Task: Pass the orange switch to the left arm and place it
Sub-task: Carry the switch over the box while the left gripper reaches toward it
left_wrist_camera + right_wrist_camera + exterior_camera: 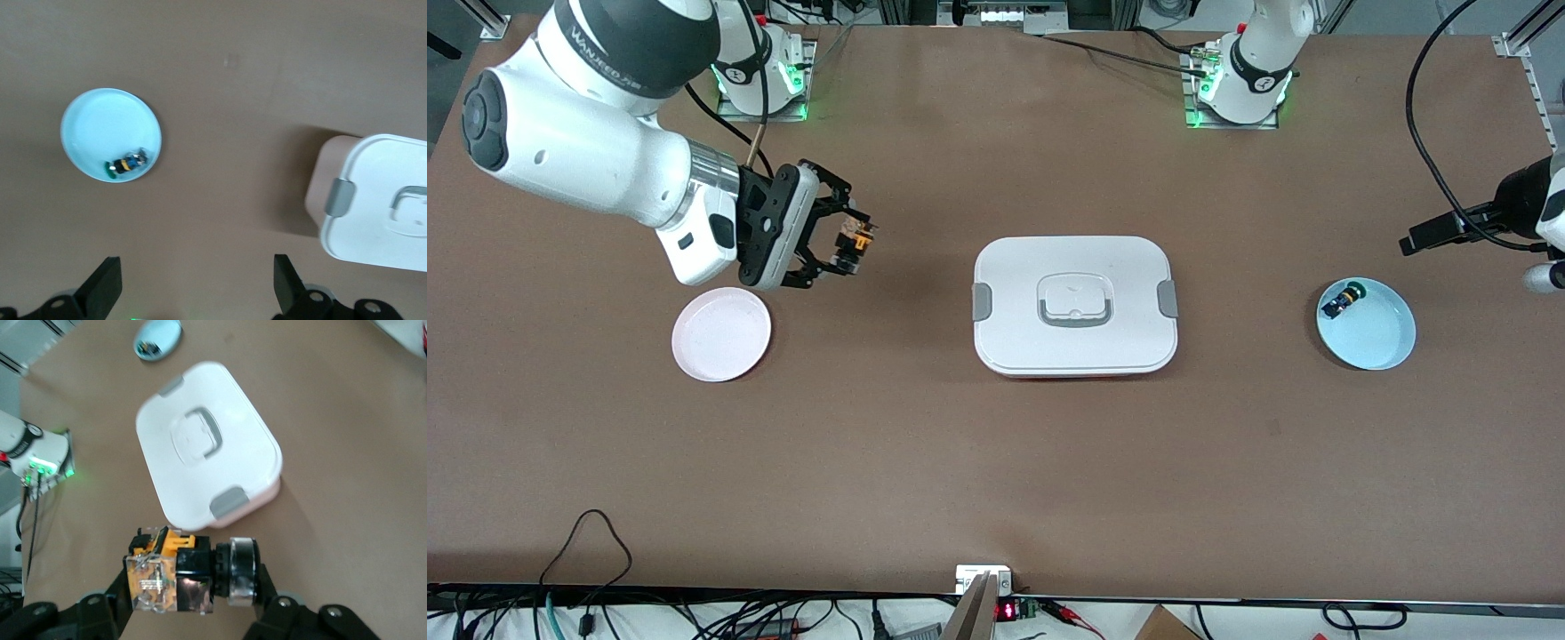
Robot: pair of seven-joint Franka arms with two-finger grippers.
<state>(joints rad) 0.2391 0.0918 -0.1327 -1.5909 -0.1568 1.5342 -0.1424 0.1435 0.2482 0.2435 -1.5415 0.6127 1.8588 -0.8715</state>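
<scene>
Gripping the orange switch (854, 242) between its fingers, the right claw (845, 244) is raised over the bare bench (996, 462), above and just beside the pink plate (721, 334) at the right arm's end. The right wrist view shows the orange switch (190, 570) lying crosswise in the right claw (193, 613): a clear-and-orange block at one end, a black body in the middle, and a dark cylindrical cap with a silver ring at the other. The fingers press on it from both sides.

The box (1075, 305) sits at mid-bench, lid on, grey clips at both short ends, and a grey-outlined handle recess in the lid. The switch is well apart from the box, toward the right arm's end.

The left arm waits at its own end of the bench. Only part of it enters the front view at the edge. In the left wrist view, the left claw (197, 287) has its fingers spread wide with nothing between them, over bare bench between the blue plate (93, 127) and the box (373, 200). The blue plate (1378, 333) holds a small blue-and-black part (1341, 302) with a green tip, lying against the rim.
</scene>
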